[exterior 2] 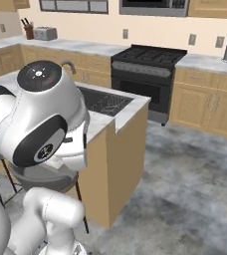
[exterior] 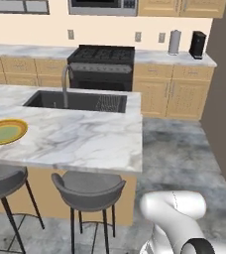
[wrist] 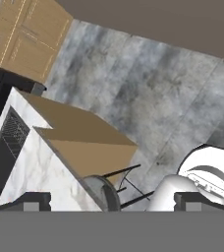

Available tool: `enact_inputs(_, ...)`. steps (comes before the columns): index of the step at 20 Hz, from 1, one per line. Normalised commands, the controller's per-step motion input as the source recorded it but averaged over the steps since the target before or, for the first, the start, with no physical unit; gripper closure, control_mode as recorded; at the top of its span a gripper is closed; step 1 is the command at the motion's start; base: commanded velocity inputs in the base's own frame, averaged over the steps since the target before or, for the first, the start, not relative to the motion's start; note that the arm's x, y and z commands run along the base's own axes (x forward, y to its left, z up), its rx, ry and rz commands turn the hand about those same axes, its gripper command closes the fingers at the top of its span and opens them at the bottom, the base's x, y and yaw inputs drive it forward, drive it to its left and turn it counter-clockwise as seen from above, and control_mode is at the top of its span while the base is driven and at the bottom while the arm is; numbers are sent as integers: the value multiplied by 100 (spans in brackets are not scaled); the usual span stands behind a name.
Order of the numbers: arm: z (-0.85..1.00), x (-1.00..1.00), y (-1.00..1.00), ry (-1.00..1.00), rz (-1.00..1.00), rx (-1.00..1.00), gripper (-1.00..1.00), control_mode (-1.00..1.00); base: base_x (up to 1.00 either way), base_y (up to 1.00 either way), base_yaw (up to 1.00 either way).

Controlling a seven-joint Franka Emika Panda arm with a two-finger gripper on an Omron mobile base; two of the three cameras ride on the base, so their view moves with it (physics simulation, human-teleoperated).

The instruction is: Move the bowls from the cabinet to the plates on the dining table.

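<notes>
A yellowish tan plate (exterior: 6,132) lies near the left edge of the dining table (exterior: 85,139), the marble-topped island with wood sides. The table's end shows in the right base view (exterior 2: 128,107) and in the hand view (wrist: 30,167). My gripper (wrist: 115,201) is open with nothing between its fingertips (wrist: 33,201). It hangs off the island's end and looks down at the marble corner and the floor. The bowls are out of view. Tan wall cabinet doors (exterior: 182,7) run along the top edge above the back counter.
A dark sink (exterior: 75,100) with a curved faucet (exterior: 65,82) is set in the island. Two grey stools (exterior: 87,186) stand at its near side. A black oven (exterior: 101,67) sits in the back counter. Grey floor (exterior: 184,149) lies open to the island's right.
</notes>
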Motion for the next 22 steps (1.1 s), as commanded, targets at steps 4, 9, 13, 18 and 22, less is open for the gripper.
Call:
enact_inputs(4, 0, 0, 0, 0, 0, 0, -100, 100, -12, -62, -1)
enact_inputs(9, 0, 0, 0, 0, 0, 0, -100, 100, -5, -62, -2)
enact_inputs(13, 0, 0, 0, 0, 0, 0, -100, 100, 38, -46, 0)
enact_inputs(18, 0, 0, 0, 0, 0, 0, -100, 100, 62, -33, 0)
enact_inputs(22, 0, 0, 0, 0, 0, 0, -100, 100, 62, -32, 0)
